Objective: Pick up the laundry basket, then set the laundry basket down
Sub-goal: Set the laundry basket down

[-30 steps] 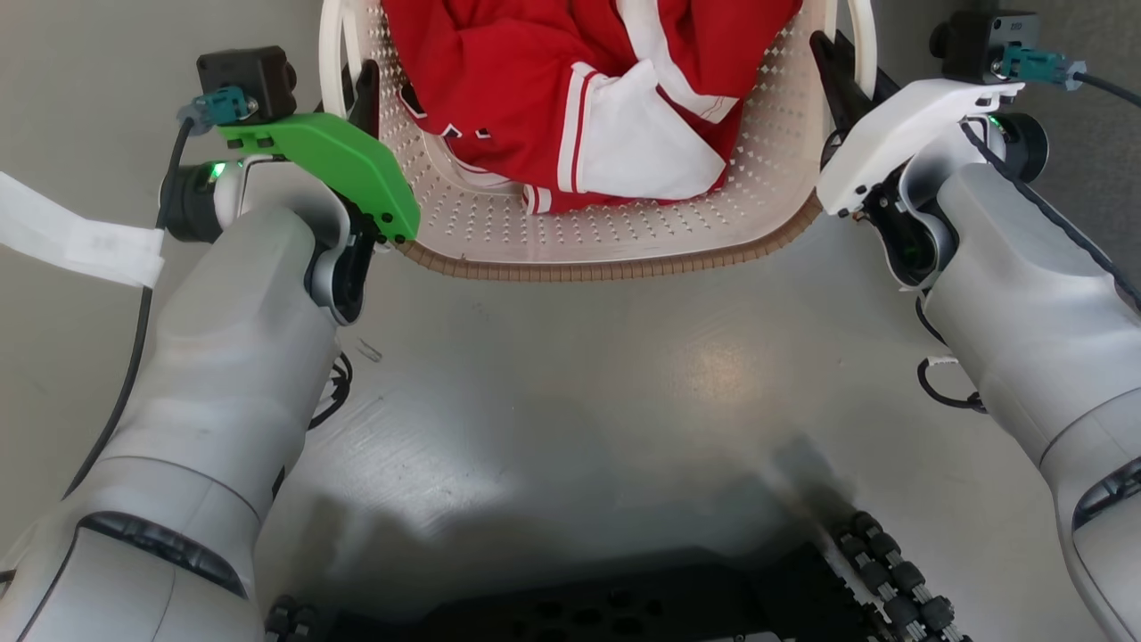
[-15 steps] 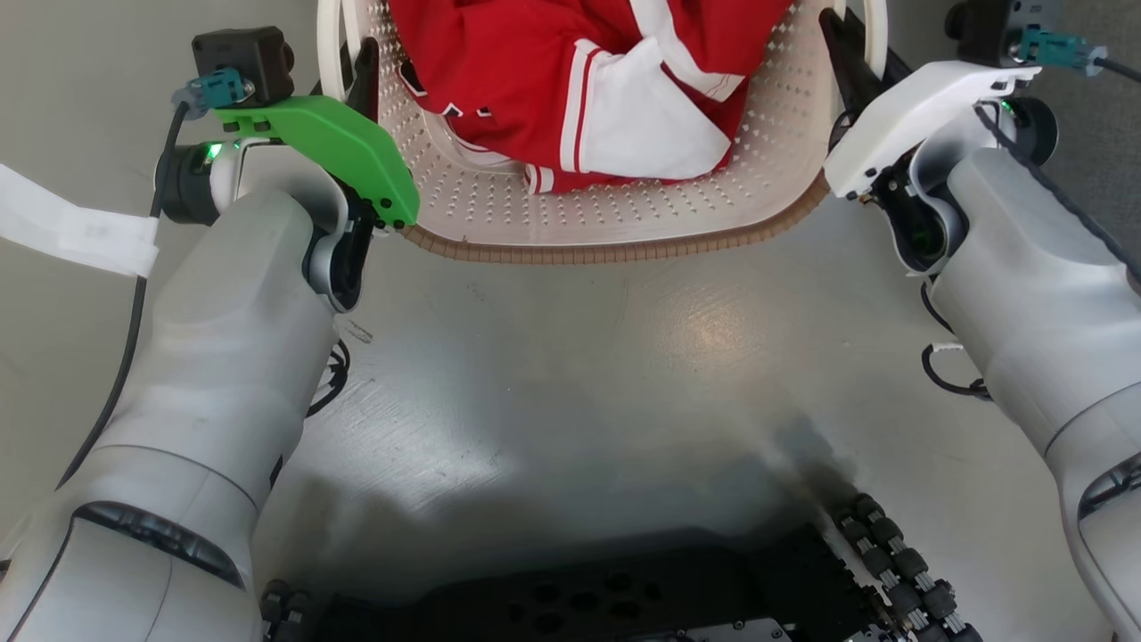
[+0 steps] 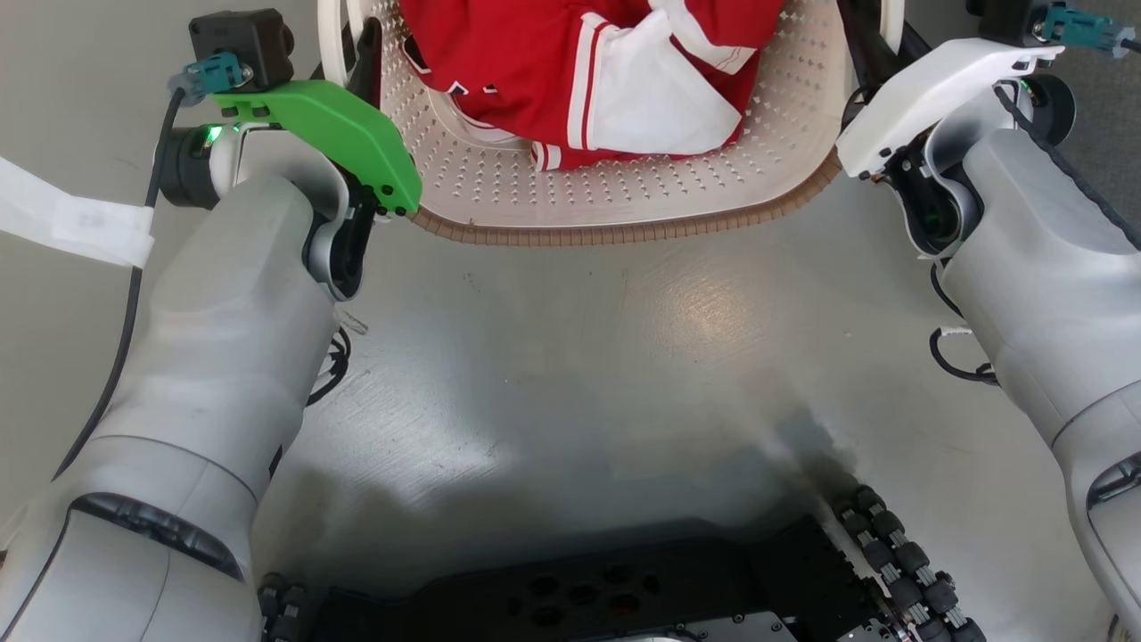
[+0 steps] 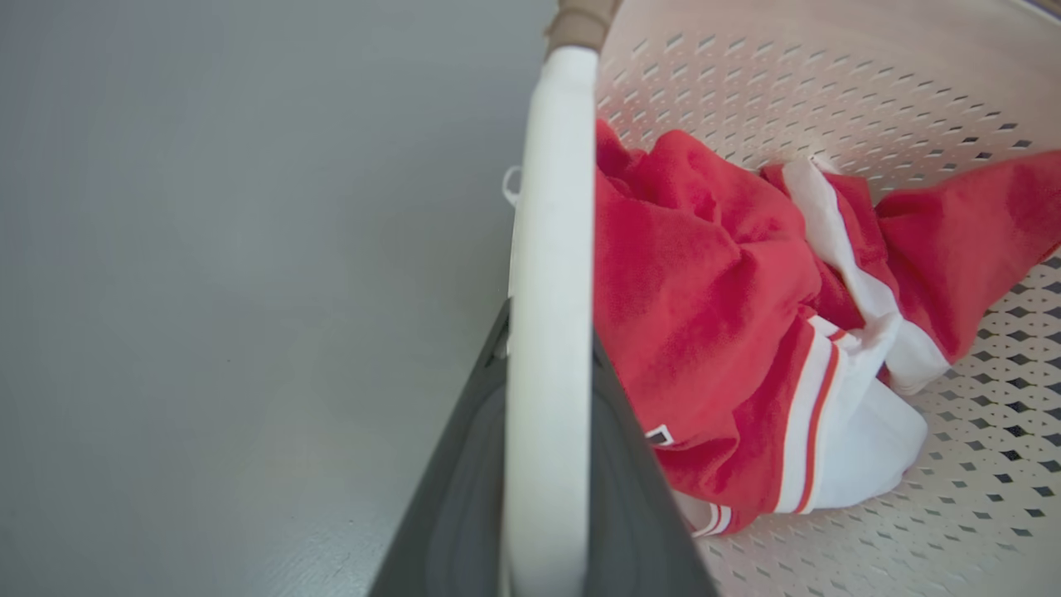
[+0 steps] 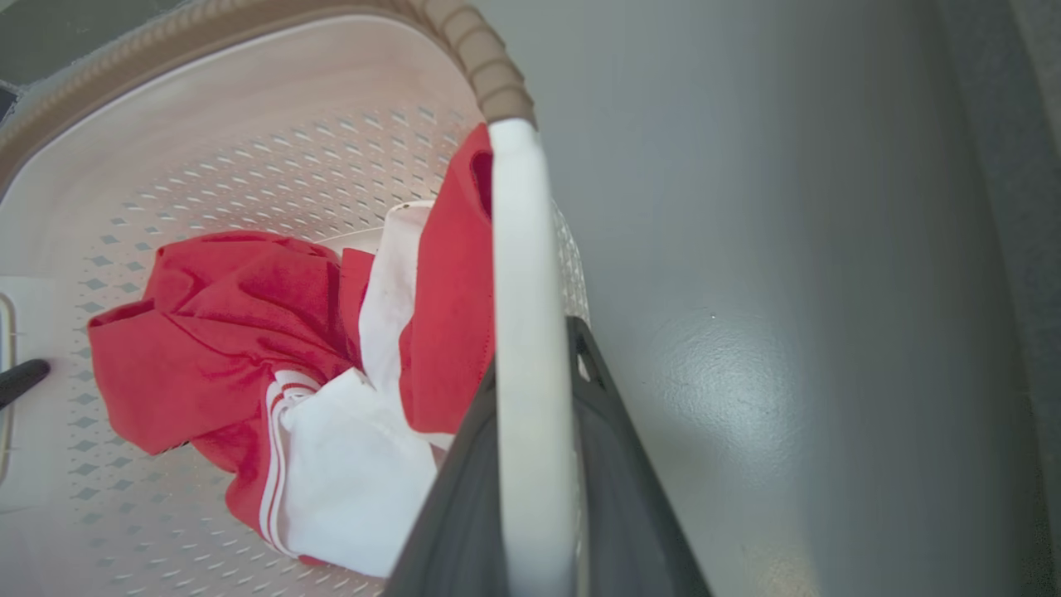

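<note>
The laundry basket [image 3: 624,192] is cream, perforated, with a brown woven-look rim, and sits at the top of the head view above the grey floor. It holds a red and white garment [image 3: 615,80]. My left gripper [image 3: 361,62] is shut on the basket's white left loop handle [image 4: 547,249], which runs between the dark fingers in the left wrist view. My right gripper [image 3: 869,45] is shut on the right loop handle [image 5: 518,290] in the same way. I cannot tell whether the basket's bottom touches the floor.
A white strip [image 3: 71,232] is attached to the cable beside my left forearm. My black wheeled base [image 3: 579,597] fills the bottom edge. A loose black cable [image 3: 954,366] hangs under my right arm. Darker grey flooring [image 3: 1105,134] starts at the far right.
The whole head picture has shifted up, basket, arms and floor marks together, so the camera has moved. More of my base shows. Both grips on the handles are unchanged.
</note>
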Robot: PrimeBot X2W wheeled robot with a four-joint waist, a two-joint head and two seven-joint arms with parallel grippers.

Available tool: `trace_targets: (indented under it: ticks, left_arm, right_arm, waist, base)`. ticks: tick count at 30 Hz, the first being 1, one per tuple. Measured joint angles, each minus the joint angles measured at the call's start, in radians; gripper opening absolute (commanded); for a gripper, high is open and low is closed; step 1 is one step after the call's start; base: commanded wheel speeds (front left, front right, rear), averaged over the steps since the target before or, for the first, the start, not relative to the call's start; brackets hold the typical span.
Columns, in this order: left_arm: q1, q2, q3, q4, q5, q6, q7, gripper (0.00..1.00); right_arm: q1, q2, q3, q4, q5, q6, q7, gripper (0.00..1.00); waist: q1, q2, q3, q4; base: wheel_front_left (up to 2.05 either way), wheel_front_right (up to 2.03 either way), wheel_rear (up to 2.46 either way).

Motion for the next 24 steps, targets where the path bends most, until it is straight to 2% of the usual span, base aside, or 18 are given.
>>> trace_targets:
  ticks: [5,6,7,8,9,10,24]
  left_arm:
    - [-0.004,0.0,-0.002,-0.004,0.0,0.0,0.0,0.0]
    - [-0.004,0.0,-0.001,-0.004,0.0,0.0,0.0,0.0]
    - [-0.005,0.0,-0.001,-0.004,0.0,0.0,0.0,0.16]
    - [-0.005,0.0,-0.001,-0.003,0.0,0.0,0.0,0.4]
    - [-0.005,0.001,-0.001,-0.001,0.0,0.0,0.0,0.64]
    - [-0.005,0.002,-0.001,0.002,0.0,0.0,0.0,1.0]
    - [-0.005,0.004,-0.001,0.007,0.0,0.0,0.0,1.0]
  right_arm:
    - [0.0,0.0,-0.017,-0.003,-0.013,0.0,0.0,0.0]
    - [0.0,0.0,-0.021,-0.004,-0.015,0.0,0.0,0.16]
    - [0.0,0.0,-0.026,-0.005,-0.018,0.0,0.0,0.41]
    - [0.0,0.0,-0.032,-0.008,-0.02,0.002,0.0,0.73]
    - [0.0,-0.001,-0.04,-0.009,-0.02,0.002,-0.001,1.0]
    - [0.0,-0.004,-0.045,-0.009,-0.02,0.001,-0.001,1.0]
    - [0.005,-0.008,-0.089,-0.005,-0.063,-0.002,-0.004,1.0]
  waist:
    - [0.0,0.0,0.004,0.001]
    - [0.0,0.0,0.004,0.001]
    - [0.0,0.0,0.004,0.001]
    - [0.0,0.0,0.005,0.001]
    - [0.0,0.0,0.005,0.001]
    - [0.0,0.0,0.005,0.001]
    - [0.0,0.0,-0.011,0.004]
  base:
    - [0.0,0.0,0.0]
    - [0.0,0.0,0.0]
    - [0.0,0.0,0.0]
    - [0.0,0.0,0.0]
    - [0.0,0.0,0.0]
    - [0.0,0.0,0.0]
    - [0.0,0.0,0.0]
